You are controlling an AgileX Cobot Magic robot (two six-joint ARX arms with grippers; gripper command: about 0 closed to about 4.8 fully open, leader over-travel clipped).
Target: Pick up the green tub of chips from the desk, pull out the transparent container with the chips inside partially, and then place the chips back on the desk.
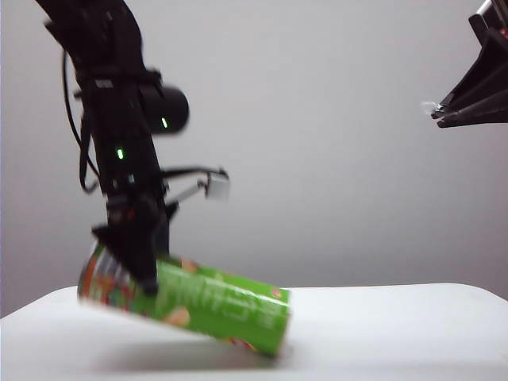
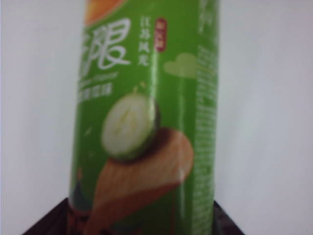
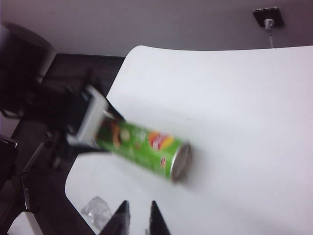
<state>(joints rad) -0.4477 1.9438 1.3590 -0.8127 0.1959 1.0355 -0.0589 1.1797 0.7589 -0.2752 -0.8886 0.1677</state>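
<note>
Green tub of chips sits lower left of the exterior view, tilted, far end low on the white desk, near end lifted. Left gripper clamps that raised end from above, jaws pinching the can. Left wrist view: label with cucumber slice fills the frame, dark fingertips at the bottom. Right gripper hangs upper right, well apart, fingers a narrow gap apart, holding nothing.
</note>
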